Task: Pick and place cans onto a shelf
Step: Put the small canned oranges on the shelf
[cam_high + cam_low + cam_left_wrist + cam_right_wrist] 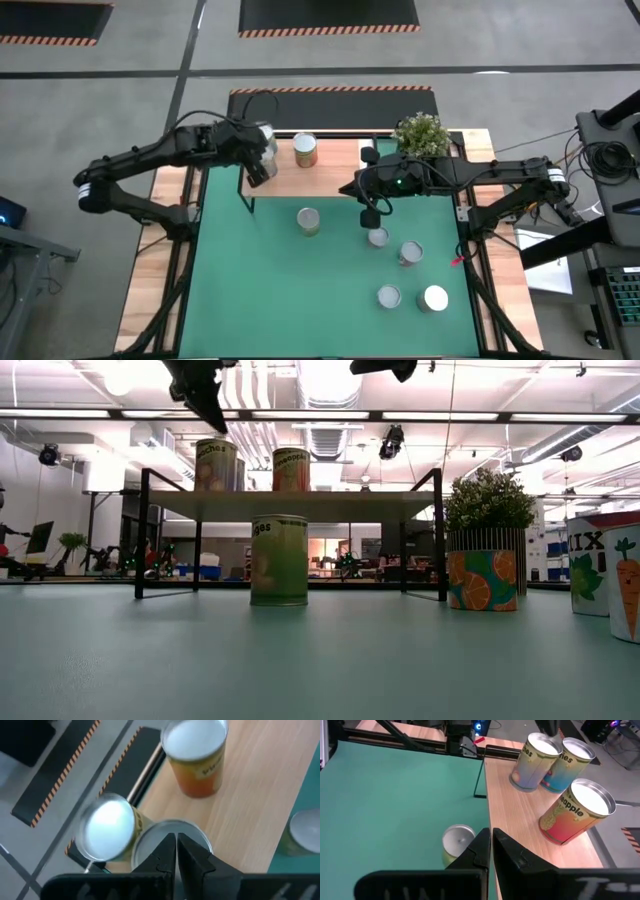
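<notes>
The shelf [340, 165] stands at the far side of the green mat. Three cans stand on it: an orange one [305, 150] and two side by side at its left end [266, 140], also in the left wrist view [105, 830]. My left gripper [176, 845] is shut and hovers just above these two [260, 172]. My right gripper [490, 845] is shut and empty, over the shelf's near edge [352, 190]. Several cans stand upright on the mat, one near the shelf [309, 220].
A potted green plant [420, 135] stands at the shelf's right end. Other cans stand on the mat's right half [378, 237] [411, 252] [389, 297] [435, 298]. The mat's left half [250, 290] holds only the can near the shelf.
</notes>
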Available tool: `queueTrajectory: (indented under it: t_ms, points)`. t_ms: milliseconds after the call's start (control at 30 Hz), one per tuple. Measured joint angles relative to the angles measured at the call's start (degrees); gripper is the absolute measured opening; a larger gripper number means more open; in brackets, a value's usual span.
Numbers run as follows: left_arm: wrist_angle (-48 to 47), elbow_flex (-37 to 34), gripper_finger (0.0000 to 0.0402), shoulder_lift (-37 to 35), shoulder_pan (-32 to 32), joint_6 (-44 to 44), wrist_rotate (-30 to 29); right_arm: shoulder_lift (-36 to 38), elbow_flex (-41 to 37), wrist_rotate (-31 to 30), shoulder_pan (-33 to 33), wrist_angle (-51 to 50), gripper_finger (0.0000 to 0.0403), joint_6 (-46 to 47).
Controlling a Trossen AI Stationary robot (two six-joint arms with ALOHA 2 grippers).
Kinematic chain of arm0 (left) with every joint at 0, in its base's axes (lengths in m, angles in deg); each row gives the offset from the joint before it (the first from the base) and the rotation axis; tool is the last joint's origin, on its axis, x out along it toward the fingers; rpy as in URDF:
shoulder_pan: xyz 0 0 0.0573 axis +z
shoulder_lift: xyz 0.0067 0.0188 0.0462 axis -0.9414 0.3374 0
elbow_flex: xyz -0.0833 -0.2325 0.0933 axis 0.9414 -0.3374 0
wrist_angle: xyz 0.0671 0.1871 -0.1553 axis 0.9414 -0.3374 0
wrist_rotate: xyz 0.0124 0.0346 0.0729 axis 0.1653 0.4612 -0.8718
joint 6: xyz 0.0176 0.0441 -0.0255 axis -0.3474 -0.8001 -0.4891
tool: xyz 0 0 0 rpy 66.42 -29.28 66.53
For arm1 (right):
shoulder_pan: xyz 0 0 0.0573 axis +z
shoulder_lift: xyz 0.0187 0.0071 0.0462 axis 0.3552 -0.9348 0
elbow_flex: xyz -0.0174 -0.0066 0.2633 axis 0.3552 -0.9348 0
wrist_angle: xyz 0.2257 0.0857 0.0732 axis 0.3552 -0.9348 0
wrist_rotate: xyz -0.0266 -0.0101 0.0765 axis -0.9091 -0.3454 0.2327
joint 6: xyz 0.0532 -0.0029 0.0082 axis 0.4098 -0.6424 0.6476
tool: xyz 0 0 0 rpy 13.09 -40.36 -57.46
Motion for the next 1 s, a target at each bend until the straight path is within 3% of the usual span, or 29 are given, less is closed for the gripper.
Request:
queueTrajectory:
  t_ms: [167, 333, 667, 1000]
  points:
    - [0.33, 1.52, 0.0, -1.01, -0.15, 0.04, 0.0, 0.0, -0.38, -0.04, 0.78, -0.14, 0.0009, 0.94]
    - [5.71, -2.45, 0.0, -3.94, -2.37, 0.72, 0.05, 0.0, -2.71, -0.04, 3.11, 0.06, 0.0009, 2.53]
    - [26.28, -17.03, 0.0, -13.44, -18.76, 1.17, -0.31, 0.0, -7.68, -0.14, 9.19, -1.64, 0.0009, 13.88]
    - [39.88, -22.93, 0.0, -17.79, -32.64, -0.09, -1.05, -0.2, -8.69, -1.49, 12.48, -16.2, 0.0009, 27.15]
